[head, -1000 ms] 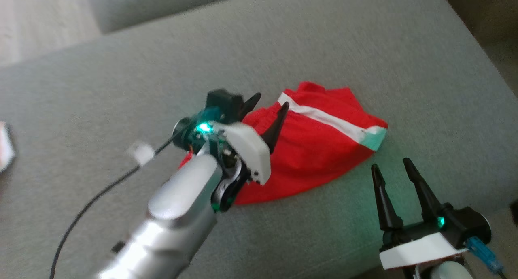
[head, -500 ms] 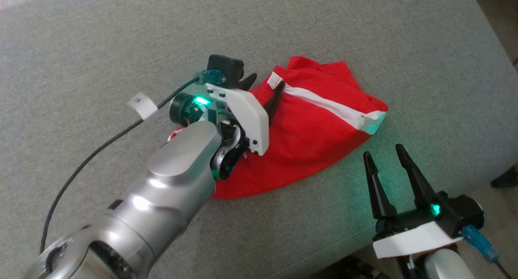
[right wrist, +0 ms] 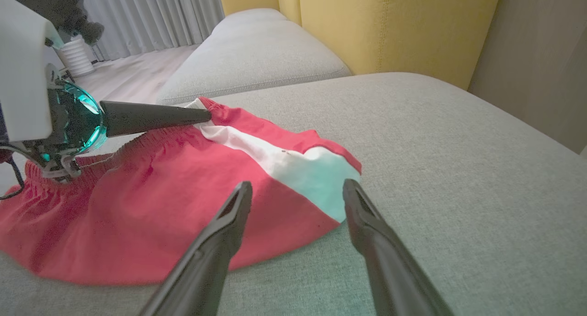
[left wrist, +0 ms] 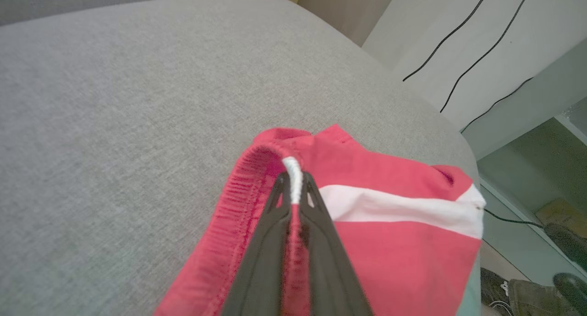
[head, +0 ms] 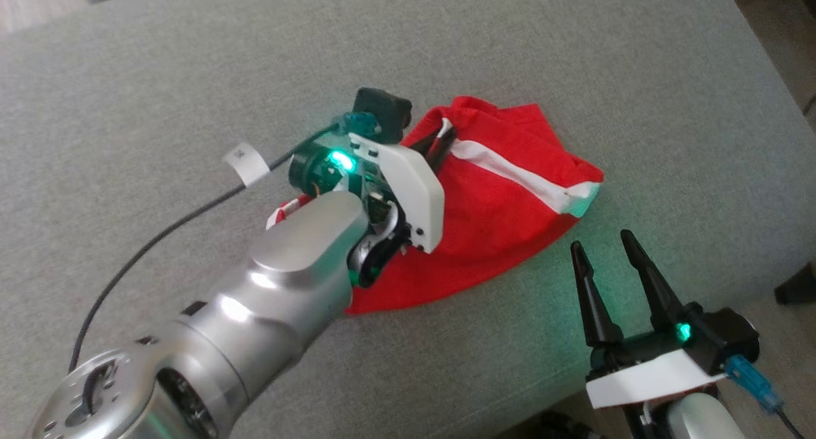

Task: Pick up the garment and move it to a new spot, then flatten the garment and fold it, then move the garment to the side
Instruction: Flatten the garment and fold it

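The garment (head: 503, 216) is a red pair of shorts with a white side stripe and a pale teal corner, lying crumpled on a grey cushion (head: 191, 95). My left gripper (head: 441, 141) is shut on the garment's elastic waistband where the white stripe ends. The left wrist view shows the garment (left wrist: 403, 242) with its waistband fold pinched up between the tips of the left gripper (left wrist: 293, 187). My right gripper (head: 602, 251) stands open just off the garment's near right edge. In the right wrist view the right gripper (right wrist: 297, 192) frames the garment (right wrist: 137, 215) near its teal corner, not touching it.
The grey cushion's front edge (head: 510, 401) runs close to my right gripper. A black cable with a white tag (head: 245, 162) trails from my left wrist over the cushion. A yellow sofa back (right wrist: 390, 27) and a second grey cushion (right wrist: 257, 54) lie beyond the garment.
My left gripper has gone from open over the waistband to shut on it, bunching the fabric up. The head camera has shifted; the right gripper remains open beside the garment.
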Tool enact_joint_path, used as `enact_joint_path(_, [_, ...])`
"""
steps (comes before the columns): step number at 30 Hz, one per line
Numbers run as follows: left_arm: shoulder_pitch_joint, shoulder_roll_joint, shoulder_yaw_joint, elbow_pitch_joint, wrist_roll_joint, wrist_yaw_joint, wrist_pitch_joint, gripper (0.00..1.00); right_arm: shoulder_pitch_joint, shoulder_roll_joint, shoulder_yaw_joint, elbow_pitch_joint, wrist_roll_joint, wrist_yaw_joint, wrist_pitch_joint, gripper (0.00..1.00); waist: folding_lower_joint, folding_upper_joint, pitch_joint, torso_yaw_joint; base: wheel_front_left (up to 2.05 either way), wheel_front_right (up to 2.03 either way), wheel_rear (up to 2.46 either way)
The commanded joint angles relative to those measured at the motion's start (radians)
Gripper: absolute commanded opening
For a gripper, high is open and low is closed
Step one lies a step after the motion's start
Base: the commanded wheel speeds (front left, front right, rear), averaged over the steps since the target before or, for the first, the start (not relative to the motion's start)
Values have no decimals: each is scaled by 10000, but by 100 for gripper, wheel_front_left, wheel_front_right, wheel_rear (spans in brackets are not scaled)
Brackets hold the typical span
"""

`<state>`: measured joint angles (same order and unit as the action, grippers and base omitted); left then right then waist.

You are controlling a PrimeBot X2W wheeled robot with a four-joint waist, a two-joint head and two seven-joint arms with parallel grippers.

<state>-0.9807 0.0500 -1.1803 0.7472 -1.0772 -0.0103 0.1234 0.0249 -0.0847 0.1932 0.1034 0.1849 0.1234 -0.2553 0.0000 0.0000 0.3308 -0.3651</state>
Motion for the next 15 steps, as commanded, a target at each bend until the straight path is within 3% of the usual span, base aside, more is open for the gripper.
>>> enact_joint_path(1, [-566,3,21,-362,-68,-65,-304,0,-68,-107,145,-255,-4,73,-65,100,0,0,-178,121,0,0,0])
enact_joint_path(10, [-41,41,-382,-1557,249,283,-2534,0,416,-241,-304,-360,-173,73,-65,100,0,0,-1243,1374,0,0,0])
enact_joint_path(15, [1622,1053,-187,-2638,-141,683,-3187,0,803,-303,-520,-390,-215,73,-65,100,0,0,-1746,2187,0,0,0])
